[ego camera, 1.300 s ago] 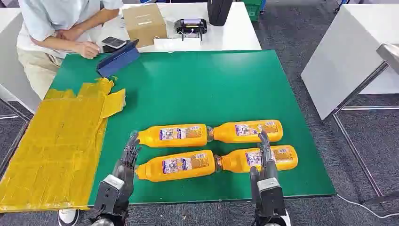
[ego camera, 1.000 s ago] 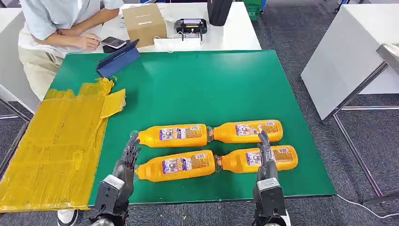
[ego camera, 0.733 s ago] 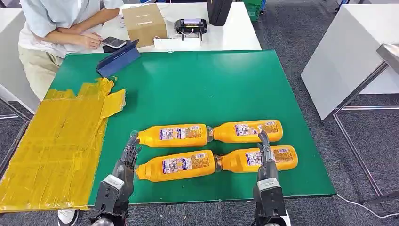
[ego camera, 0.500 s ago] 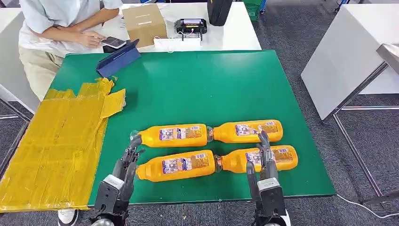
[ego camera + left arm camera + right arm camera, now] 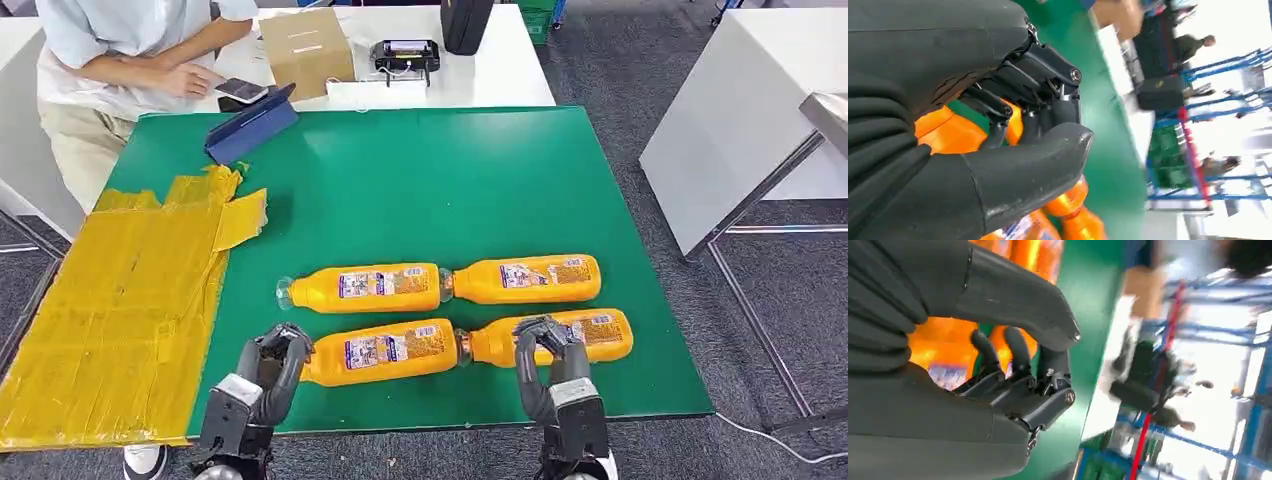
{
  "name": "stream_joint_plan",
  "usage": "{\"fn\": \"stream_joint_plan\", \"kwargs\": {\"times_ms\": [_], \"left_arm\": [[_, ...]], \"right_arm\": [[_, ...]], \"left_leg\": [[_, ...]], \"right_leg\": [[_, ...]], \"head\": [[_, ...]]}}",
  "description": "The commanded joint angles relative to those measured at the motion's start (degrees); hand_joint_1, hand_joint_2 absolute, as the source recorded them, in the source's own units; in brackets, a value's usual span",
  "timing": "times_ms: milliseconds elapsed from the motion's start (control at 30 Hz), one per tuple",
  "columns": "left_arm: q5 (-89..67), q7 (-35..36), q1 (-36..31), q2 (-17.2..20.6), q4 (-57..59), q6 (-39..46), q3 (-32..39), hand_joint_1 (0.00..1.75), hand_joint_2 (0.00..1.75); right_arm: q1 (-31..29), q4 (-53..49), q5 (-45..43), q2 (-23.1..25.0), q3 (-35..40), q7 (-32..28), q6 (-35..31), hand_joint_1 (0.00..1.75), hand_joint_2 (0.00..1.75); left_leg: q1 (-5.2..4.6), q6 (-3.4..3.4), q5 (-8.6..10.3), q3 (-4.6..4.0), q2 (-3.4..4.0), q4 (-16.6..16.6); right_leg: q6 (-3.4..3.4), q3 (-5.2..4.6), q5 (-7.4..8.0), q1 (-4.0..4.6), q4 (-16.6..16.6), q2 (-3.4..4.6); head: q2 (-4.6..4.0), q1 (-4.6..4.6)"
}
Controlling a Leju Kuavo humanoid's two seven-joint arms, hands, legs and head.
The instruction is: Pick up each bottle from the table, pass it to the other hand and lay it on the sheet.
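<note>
Four orange plastic juice bottles with printed labels lay on their sides on the green-topped bench (image 5: 420, 170), in two rows of two, necks all pointing left. Far row: far-left bottle (image 5: 365, 287), clear cap end pointing toward the sheet, and far-right bottle (image 5: 525, 278). Near row: near-left bottle (image 5: 380, 351) and near-right bottle (image 5: 570, 335).

The left robot hand (image 5: 275, 358) was above the left end of the near-left bottle, fingers curled in over that end. In the left wrist view the left robot hand (image 5: 1013, 125) had dark fingers (image 5: 1043, 75) curled in the air above the bottles, thick thumb below. The right robot hand (image 5: 545, 345) was over the near-right bottle's neck-side half, fingers curled in the air above it. In the right wrist view the right robot hand (image 5: 1018, 370) had fingers (image 5: 1015, 347) curled clear of the orange body, thumb arched above. Both near bottles lay flat on the bench.

The crumpled yellow taped sheet (image 5: 120, 300) covered the bench's left side, well apart from the bottles, no bottle on it.

At the far-left corner a person in a light shirt (image 5: 110, 50) leaned over a phone. Nearby were a blue tablet case (image 5: 250, 125), a brown cardboard box (image 5: 305, 45) and a small black device (image 5: 405, 55) on a white table.
</note>
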Motion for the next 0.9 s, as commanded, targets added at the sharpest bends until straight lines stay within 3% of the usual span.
{"fn": "stream_joint_plan", "kwargs": {"times_ms": [33, 67, 100, 133, 167, 200, 333, 367, 633, 900], "left_arm": [[2.74, -5.46, 6.7, 2.72, -11.41, 3.18, 0.23, 1.75, 1.75], [2.6, -5.4, 6.35, 2.82, -11.33, 3.2, 0.15, 1.75, 1.75], [2.17, -4.98, 5.56, 2.99, -10.89, 3.55, 0.16, 1.75, 1.75], [1.73, -4.64, 5.12, 2.81, -10.57, 4.39, 0.56, 1.34, 1.75], [1.02, -4.48, 4.96, 2.83, -10.41, 5.0, 0.8, 0.05, 1.75], [0.43, -4.6, 5.02, 2.92, -10.48, 5.56, 1.01, 0.0, 1.75], [-0.84, -4.98, 6.87, 3.97, -13.34, 7.43, 3.65, 0.0, 1.75], [-0.5, -5.33, 7.36, 4.13, -14.39, 7.15, 4.77, 0.0, 1.75], [1.74, -5.6, 8.26, 2.34, -15.82, 2.29, 10.21, 0.0, 1.75], [1.69, -5.6, 8.19, 2.18, -15.71, 2.3, 10.13, 0.0, 1.75]], "right_arm": [[-3.33, -0.26, -6.58, 0.08, 4.58, -2.7, 2.02, 1.75, 1.75], [-3.31, -0.51, -6.58, -0.05, 4.36, -2.71, 1.84, 1.61, 1.75], [-3.43, -1.21, -6.59, -0.24, 3.95, -2.68, 1.62, 0.31, 1.75], [-3.64, -1.73, -6.21, -0.13, 3.46, -2.43, 0.91, 0.0, 1.75], [-3.84, -2.2, -5.45, 0.06, 3.04, -2.42, -0.08, 0.0, 1.75], [-4.2, -2.58, -5.55, 0.3, 2.79, -2.01, -0.32, 0.0, 0.0], [-6.41, -3.96, -2.74, -0.22, 3.07, -1.84, -1.67, 0.0, 0.0], [-7.36, -3.8, -0.9, -0.81, 3.53, -1.22, -2.32, 0.0, 1.75], [-17.38, 3.19, 9.32, -4.37, 5.9, 5.0, -3.83, 0.0, 1.75], [-17.14, 3.07, 9.33, -4.31, 5.92, 4.99, -3.87, 0.0, 1.75]], "left_leg": [[0.09, -0.16, -0.29, 0.38, 0.32, 0.03], [0.07, -0.16, -0.19, 0.26, 0.06, 0.03], [0.09, -0.13, -0.1, 0.19, -0.12, 0.03], [0.13, -0.14, -0.17, 0.31, -0.23, 0.08], [0.06, -0.07, -0.08, 0.2, -0.19, 0.02], [0.04, -0.06, -0.06, 0.17, -0.14, 0.0], [0.08, -0.1, -0.15, 0.29, -0.03, 0.04], [0.06, -0.09, -0.12, 0.25, -0.05, 0.03], [0.06, -0.03, -0.05, 0.25, 0.03, -0.02], [0.05, -0.01, -0.03, 0.25, -0.1, -0.04]], "right_leg": [[-0.12, 0.19, -0.13, 0.04, 0.0, 0.54], [-0.1, 0.14, -0.12, 0.03, -0.02, 0.22], [-0.08, 0.1, -0.15, 0.05, -0.03, 0.03], [-0.13, 0.25, -0.25, 0.06, -0.02, 0.01], [-0.09, 0.11, -0.17, 0.01, -0.04, -0.11], [-0.09, 0.1, -0.14, 0.0, -0.04, -0.07], [-0.14, 0.21, -0.15, 0.02, -0.02, 0.14], [-0.13, 0.17, -0.13, 0.01, -0.03, 0.1], [-0.1, 0.19, -0.05, 0.02, -0.09, 0.11], [-0.1, 0.24, -0.09, 0.01, -0.09, -0.03]], "head": [[0.0, -0.09], [0.0, -0.07], [0.0, -0.02], [0.0, -0.02], [0.0, -0.04], [0.0, -0.04], [0.0, -0.02], [0.0, -0.02], [0.0, -0.04], [0.0, -0.02]]}}
